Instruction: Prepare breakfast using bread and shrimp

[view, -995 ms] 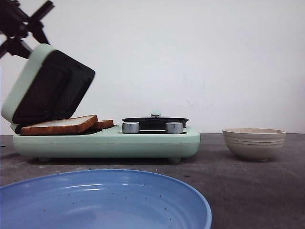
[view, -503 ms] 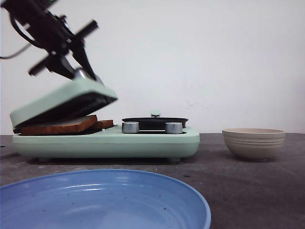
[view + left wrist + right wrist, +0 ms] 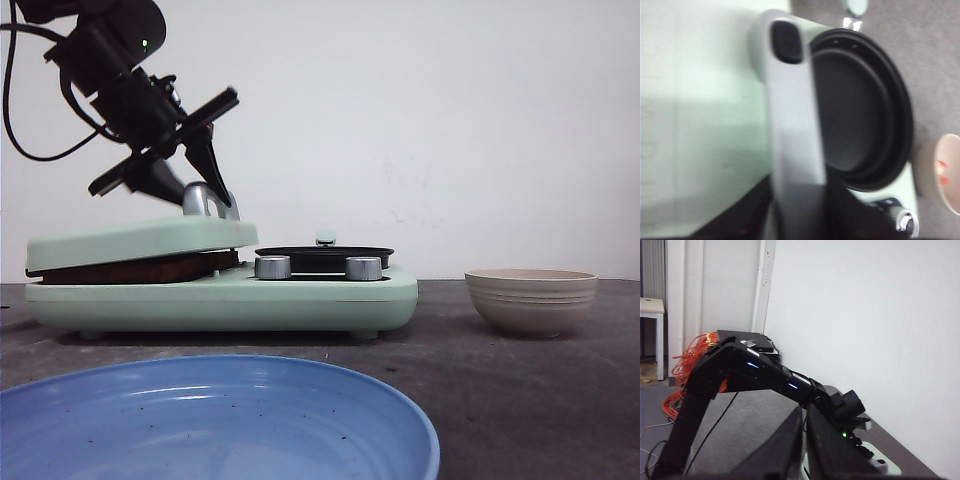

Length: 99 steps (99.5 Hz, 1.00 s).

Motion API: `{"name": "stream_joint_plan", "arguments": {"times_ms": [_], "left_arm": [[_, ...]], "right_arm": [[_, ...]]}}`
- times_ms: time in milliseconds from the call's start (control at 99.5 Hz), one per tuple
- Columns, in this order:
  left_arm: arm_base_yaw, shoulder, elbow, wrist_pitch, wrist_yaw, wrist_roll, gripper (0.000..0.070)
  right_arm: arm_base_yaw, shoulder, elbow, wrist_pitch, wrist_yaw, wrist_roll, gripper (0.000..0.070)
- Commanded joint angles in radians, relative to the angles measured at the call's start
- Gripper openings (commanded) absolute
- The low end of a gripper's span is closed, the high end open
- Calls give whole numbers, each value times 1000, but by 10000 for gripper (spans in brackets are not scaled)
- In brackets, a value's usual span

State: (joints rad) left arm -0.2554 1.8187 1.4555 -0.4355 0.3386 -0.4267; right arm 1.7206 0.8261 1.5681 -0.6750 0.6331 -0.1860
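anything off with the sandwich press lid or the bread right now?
Slightly: the lid sits tilted, higher at its handle end, not flush, with the bread showing in the gap. The left gripper is at the handle. Nothing spilled.

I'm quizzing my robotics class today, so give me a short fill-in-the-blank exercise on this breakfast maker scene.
1. The green lid is lowered over the ____.
2. The left hand is at the lid's silver ____.
3. The black pan sits on the side of the breakfast maker nearer the beige ____.
4. The plate nearest the camera is ____.

Missing words: bread; handle; bowl; blue
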Motion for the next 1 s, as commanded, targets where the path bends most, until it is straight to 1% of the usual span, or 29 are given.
{"name": "stream_joint_plan", "arguments": {"times_ms": [0,40,111,261,292,372,432,543,643,684,784,845,935,985], "left_arm": [[5,35,6,-30,-24,21,453],[4,31,6,-42,-24,17,474],[-1,20,6,-57,-25,24,472],[-11,-38,6,-43,-29,36,464],[-14,-56,6,-37,-29,43,451],[-20,-114,6,-16,-29,58,350],[-23,-155,6,-7,-28,61,303],[-27,-241,6,13,-28,64,300],[-28,-315,6,23,-27,68,300],[-28,-344,6,24,-27,68,300],[-29,-412,6,24,-27,68,300],[-30,-453,6,21,-26,68,300],[-37,-517,6,2,-26,68,299],[-42,-554,6,-21,-25,72,297]], "right_arm": [[17,10,16,3,51,-2,6],[17,10,16,-1,74,-8,6],[17,12,16,-9,108,-8,6],[14,16,16,3,109,-36,6],[10,16,16,9,108,-38,6],[-16,16,16,36,108,-24,6],[-43,16,16,52,107,2,6],[-116,22,16,52,75,67,6],[-205,61,16,39,-3,119,6],[-256,87,16,30,-50,152,6],[-396,168,16,2,-212,225,6],[-494,222,16,-15,-311,248,6],[-642,310,16,-52,-441,272,6],[-721,352,16,-74,-503,309,6]]}}
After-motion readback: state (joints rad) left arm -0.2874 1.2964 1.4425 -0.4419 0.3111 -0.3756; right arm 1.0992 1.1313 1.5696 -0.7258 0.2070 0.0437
